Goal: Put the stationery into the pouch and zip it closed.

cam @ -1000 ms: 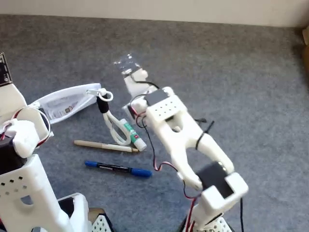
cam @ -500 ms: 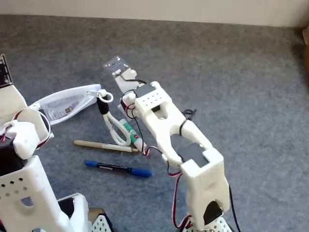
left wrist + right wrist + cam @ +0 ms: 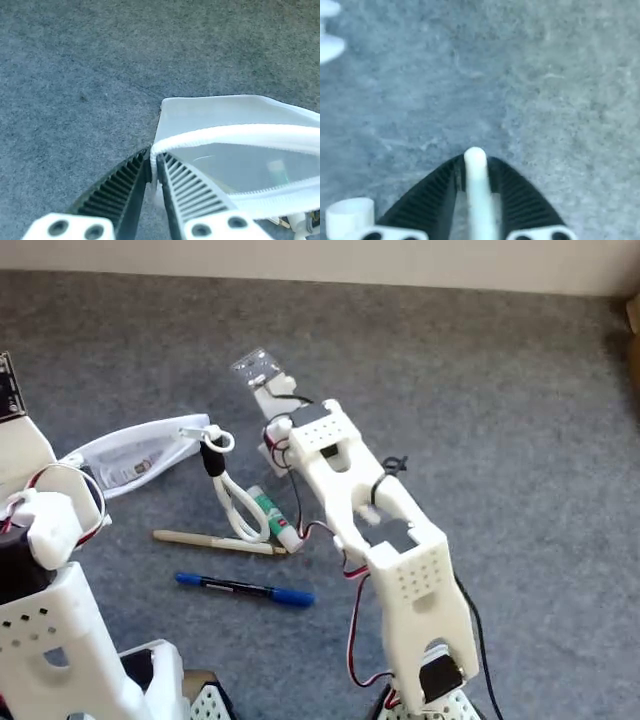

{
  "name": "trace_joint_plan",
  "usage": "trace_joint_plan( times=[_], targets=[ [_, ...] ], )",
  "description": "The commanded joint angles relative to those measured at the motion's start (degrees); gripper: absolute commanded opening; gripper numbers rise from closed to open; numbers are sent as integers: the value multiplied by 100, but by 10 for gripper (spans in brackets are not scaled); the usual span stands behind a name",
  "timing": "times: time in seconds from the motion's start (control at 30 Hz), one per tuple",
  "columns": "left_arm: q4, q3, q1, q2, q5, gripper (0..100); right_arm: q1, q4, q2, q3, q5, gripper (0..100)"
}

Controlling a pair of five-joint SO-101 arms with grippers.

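A white and clear pouch (image 3: 140, 455) lies on the grey carpet at the left, its zipper ring (image 3: 217, 436) toward the middle. My left gripper (image 3: 154, 159) is shut on the pouch's (image 3: 240, 145) end edge. My right gripper (image 3: 263, 383) is down at the carpet beyond the pouch's mouth, shut on a small white item (image 3: 252, 366), seen as a white stick (image 3: 476, 167) between the jaws. On the carpet lie a white cord loop with a black band, a green and white tube (image 3: 275, 519), a beige pencil (image 3: 215, 540) and a blue pen (image 3: 245, 588).
The right arm (image 3: 360, 510) stretches from the front edge across the middle, over the carpet beside the loose stationery. Open grey carpet (image 3: 500, 420) spreads to the right and far side. A pale wall strip (image 3: 320, 260) runs along the back.
The right arm has lowered to the carpet. Its gripper, now shut on the white item, swung slightly left and then back right. The left arm and pouch have stayed put.
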Motion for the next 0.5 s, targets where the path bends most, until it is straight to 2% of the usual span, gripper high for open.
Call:
trace_joint_plan(
  times=[0.0, 0.17, 0.47],
  targets=[
    [-79, 31, -84, -57, -62, 7, 48, 409, -84, -286, 404, 5],
    [-79, 31, -75, -57, -62, 7, 57, 1112, -119, -295, 642, 5],
    [-70, 31, -66, -57, -62, 7, 233, 1191, -119, -295, 651, 19]
  ],
)
